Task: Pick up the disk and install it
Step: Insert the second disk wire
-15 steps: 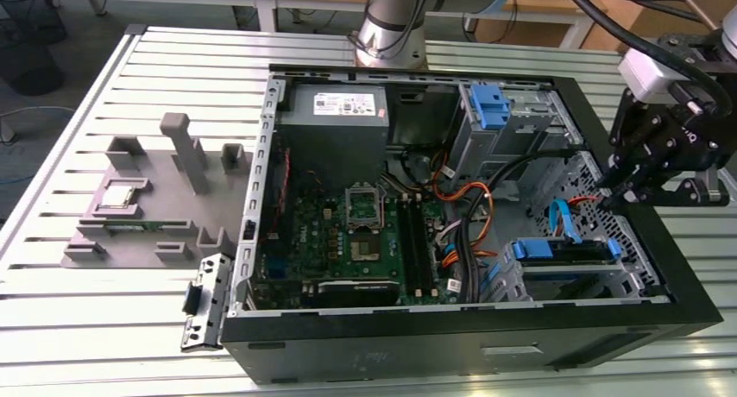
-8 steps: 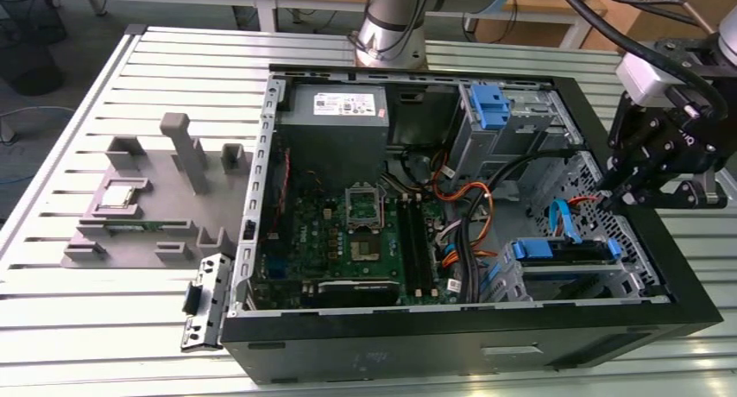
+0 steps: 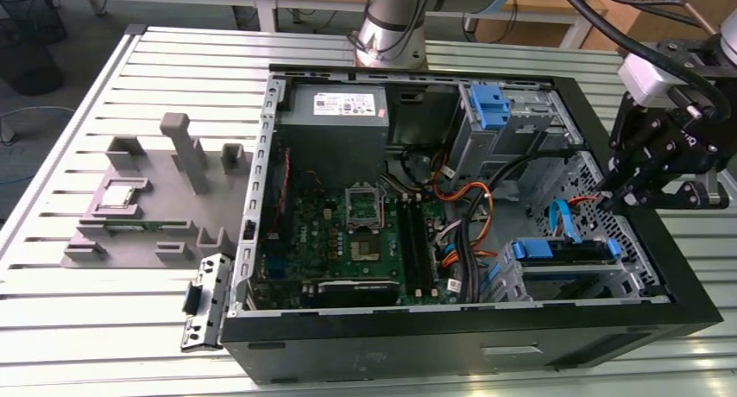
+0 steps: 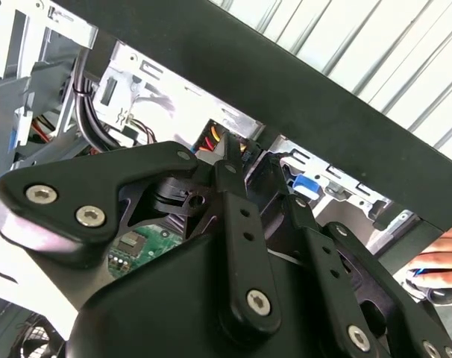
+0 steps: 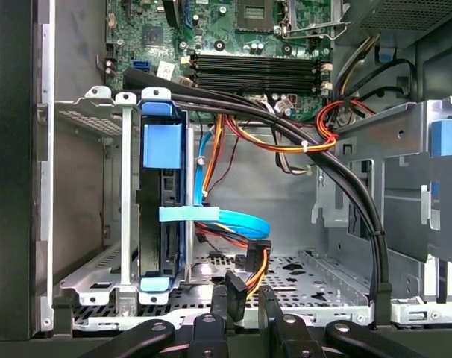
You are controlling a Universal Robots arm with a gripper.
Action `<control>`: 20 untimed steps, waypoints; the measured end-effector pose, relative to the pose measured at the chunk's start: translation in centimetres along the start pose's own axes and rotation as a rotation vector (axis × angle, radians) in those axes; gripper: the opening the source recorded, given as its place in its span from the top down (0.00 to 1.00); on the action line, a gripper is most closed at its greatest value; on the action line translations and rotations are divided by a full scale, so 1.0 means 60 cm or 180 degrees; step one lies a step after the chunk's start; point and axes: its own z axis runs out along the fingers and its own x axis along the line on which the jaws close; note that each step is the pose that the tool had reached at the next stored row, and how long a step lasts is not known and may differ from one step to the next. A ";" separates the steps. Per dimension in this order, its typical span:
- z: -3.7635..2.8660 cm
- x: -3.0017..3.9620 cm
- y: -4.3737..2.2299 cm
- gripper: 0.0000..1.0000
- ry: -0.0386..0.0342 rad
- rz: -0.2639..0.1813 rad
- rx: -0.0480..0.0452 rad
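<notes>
At about four o'clock inside the open computer case [image 3: 645, 242], the disk [image 5: 160, 224] stands on edge in its drive cage [image 5: 99, 186], blue carrier outward, seemingly slotted home. Just above, the gripper [image 5: 246, 298] hangs nearly closed, holding nothing.

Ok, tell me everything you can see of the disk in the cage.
The disk sits on edge in a slot of the silver metal cage inside the case, seen in the first wrist view. A blue plastic carrier frames it, with a wide blue tab at one end and blue feet at the other; the body between looks dark. A light blue flat cable crosses in front of it; whether it is plugged in cannot be told. In the exterior view the disk lies near the case's front corner.
</notes>
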 end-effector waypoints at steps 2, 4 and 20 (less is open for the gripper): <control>0.001 0.000 0.000 0.69 0.0006 0.0000 0.0000; 0.001 0.000 0.000 0.69 0.0008 0.0000 0.0000; 0.001 0.000 0.000 0.78 0.0012 0.0000 0.0000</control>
